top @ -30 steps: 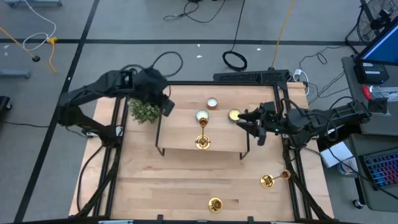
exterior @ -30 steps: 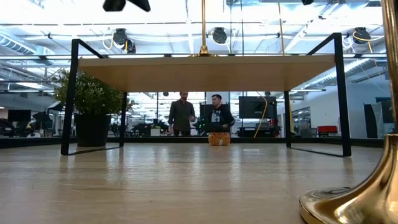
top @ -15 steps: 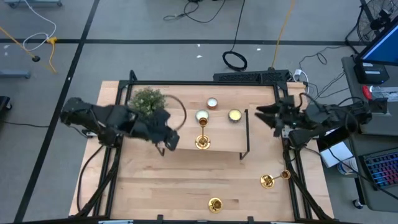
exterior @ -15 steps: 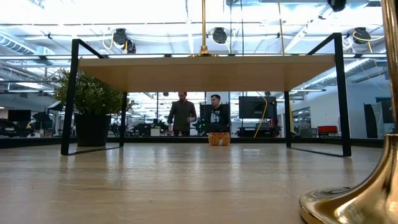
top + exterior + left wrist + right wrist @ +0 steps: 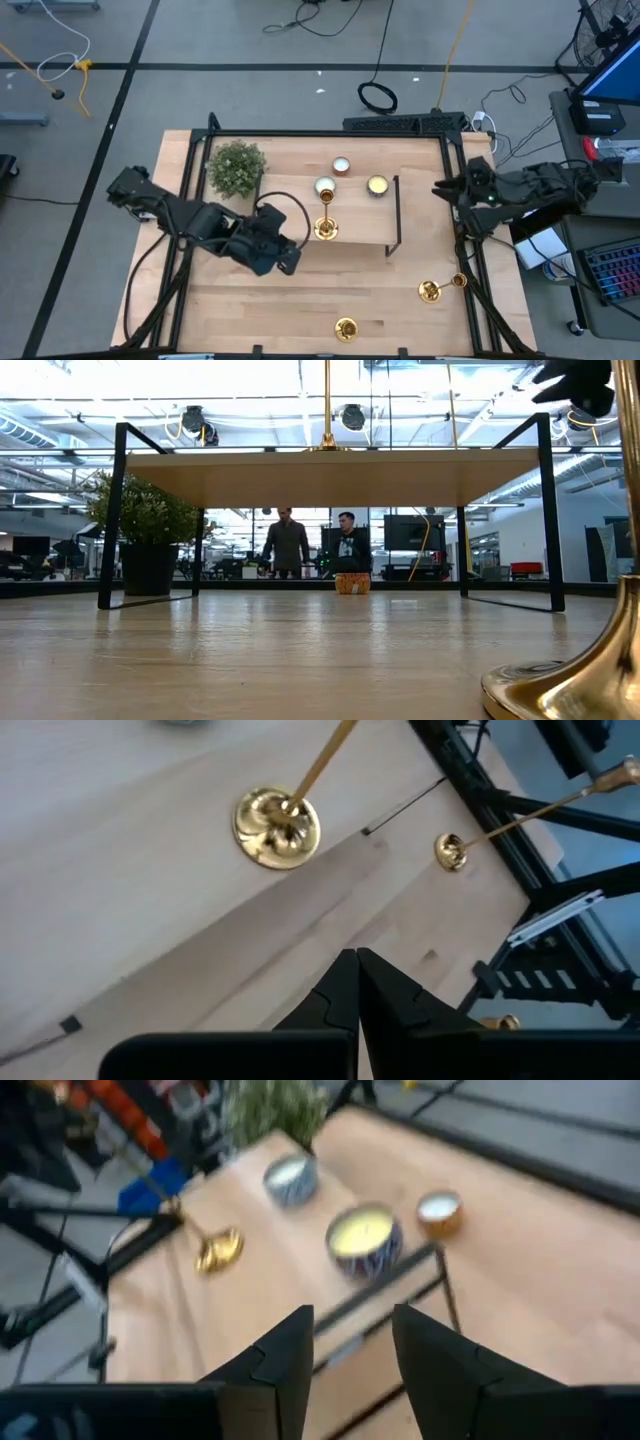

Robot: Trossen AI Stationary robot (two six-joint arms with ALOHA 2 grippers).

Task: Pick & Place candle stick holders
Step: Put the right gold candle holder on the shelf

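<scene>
One gold candle stick holder [image 5: 325, 228] stands on its round base on the small wooden shelf [image 5: 360, 222]. Two more are on the table near the front: one [image 5: 345, 328] in the middle, one [image 5: 430, 290] toward the right. My left gripper [image 5: 287, 262] is shut and empty, above the table just in front of the shelf's near left corner. In its wrist view the shut gripper [image 5: 357, 975] points past the base of a holder [image 5: 277, 825]. My right gripper [image 5: 440, 188] hangs open and empty by the shelf's right end, as its wrist view [image 5: 350, 1350] shows.
On the shelf's far side sit a yellow candle in a blue cup [image 5: 362, 1240] and a white candle [image 5: 290, 1178]; a small copper tealight [image 5: 440, 1210] is on the table behind the shelf. A bushy plant [image 5: 237, 168] stands at the far left. Black frame rails [image 5: 462, 250] run along the table's sides. Two people [image 5: 315, 545] are far behind.
My left gripper has swung from above the plant toward the table's near edge and down, ending in front of the shelf's near left corner. My right gripper has drawn back from the yellow candle toward the table's right edge. No holder has moved.
</scene>
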